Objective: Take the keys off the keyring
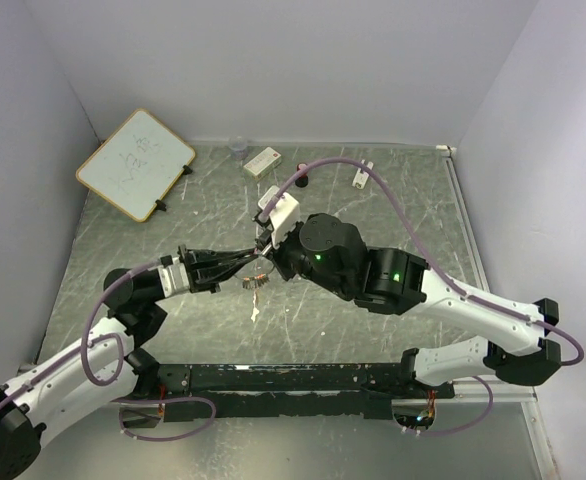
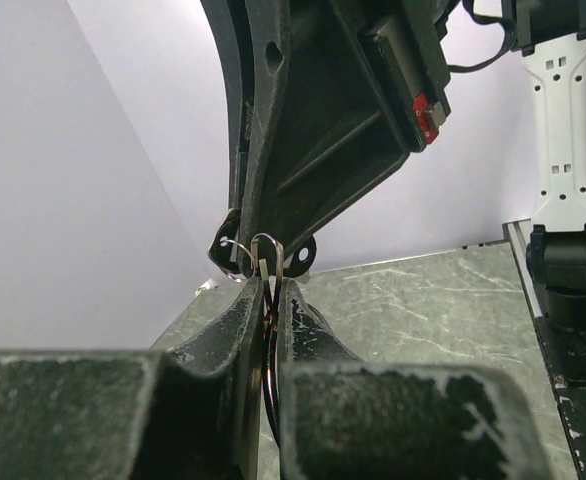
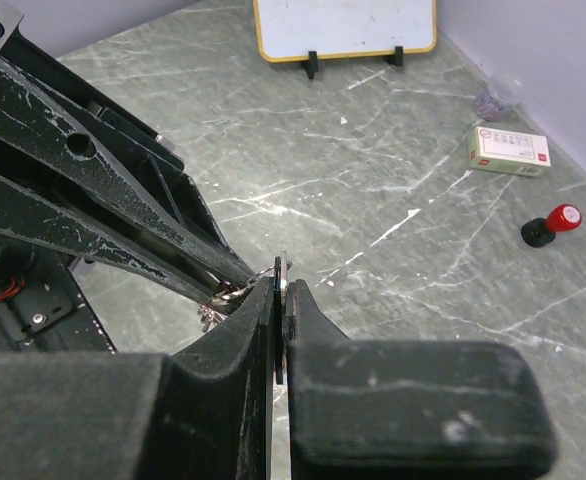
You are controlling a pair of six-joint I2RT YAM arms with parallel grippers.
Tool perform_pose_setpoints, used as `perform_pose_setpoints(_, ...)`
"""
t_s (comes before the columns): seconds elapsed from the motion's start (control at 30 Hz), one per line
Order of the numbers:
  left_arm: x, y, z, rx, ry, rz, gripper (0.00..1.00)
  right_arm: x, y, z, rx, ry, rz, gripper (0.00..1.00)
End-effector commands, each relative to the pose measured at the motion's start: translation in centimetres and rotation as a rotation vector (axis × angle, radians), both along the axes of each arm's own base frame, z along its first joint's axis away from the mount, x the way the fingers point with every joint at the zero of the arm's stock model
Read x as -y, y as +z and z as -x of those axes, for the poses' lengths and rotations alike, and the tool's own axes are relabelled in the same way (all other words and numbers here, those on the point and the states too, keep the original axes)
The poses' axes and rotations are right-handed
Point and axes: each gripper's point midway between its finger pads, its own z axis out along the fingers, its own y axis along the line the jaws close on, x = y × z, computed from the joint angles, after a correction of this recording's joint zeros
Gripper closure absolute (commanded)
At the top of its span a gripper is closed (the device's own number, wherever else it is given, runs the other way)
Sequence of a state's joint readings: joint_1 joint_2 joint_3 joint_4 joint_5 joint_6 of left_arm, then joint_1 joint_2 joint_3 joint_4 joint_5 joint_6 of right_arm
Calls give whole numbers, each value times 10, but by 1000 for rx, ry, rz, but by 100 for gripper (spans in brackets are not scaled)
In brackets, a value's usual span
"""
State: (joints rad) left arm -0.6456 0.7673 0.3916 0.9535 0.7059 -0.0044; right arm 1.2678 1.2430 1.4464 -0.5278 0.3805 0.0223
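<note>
Both grippers meet above the middle of the table. My left gripper (image 1: 245, 262) reaches in from the left and is shut on the keyring (image 2: 235, 246), whose thin silvery wire loops run down between its fingers (image 2: 241, 320). My right gripper (image 1: 266, 247) comes from the right. In the right wrist view it (image 3: 280, 285) is shut on a flat metal key (image 3: 281, 268) held edge-on between its pads. The other keys (image 3: 213, 312) hang in a small bunch just below the two fingertips (image 1: 256, 280). A small pale piece (image 1: 256, 314) lies on the table under them.
A whiteboard (image 1: 136, 163) stands at the back left. A white box (image 1: 262, 161), a small clear cup (image 1: 238, 148) and a white item (image 1: 361, 176) lie along the back. The red-topped black knob (image 3: 550, 224) stands near the box. Walls close three sides.
</note>
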Motion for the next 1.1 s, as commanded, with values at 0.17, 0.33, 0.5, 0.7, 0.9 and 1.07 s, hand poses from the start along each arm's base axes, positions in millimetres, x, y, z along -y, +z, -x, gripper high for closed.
perform_pose_setpoints(0.17, -10, 45, 37, 145, -89, 91, 93, -8, -4, 9, -22, 92, -28, 100)
perform_pose_setpoints(0.33, -11, 49, 38, 146, -97, 99, 93, -10, -10, 12, -30, 115, -3, 100)
perform_pose_setpoints(0.5, -14, 53, 39, 152, -87, 135, 93, -11, -11, 18, -40, 150, -2, 100)
perform_pose_setpoints(0.7, -24, 73, 35, 201, -15, 193, 93, 2, -21, 10, -43, 82, 18, 100)
perform_pose_setpoints(0.9, -22, 78, 28, 190, -1, 187, 93, 13, -15, -1, -13, 2, -8, 100)
perform_pose_setpoints(1.07, -19, 59, 14, 124, 51, 145, 93, 42, 2, -27, 61, -211, -32, 100)
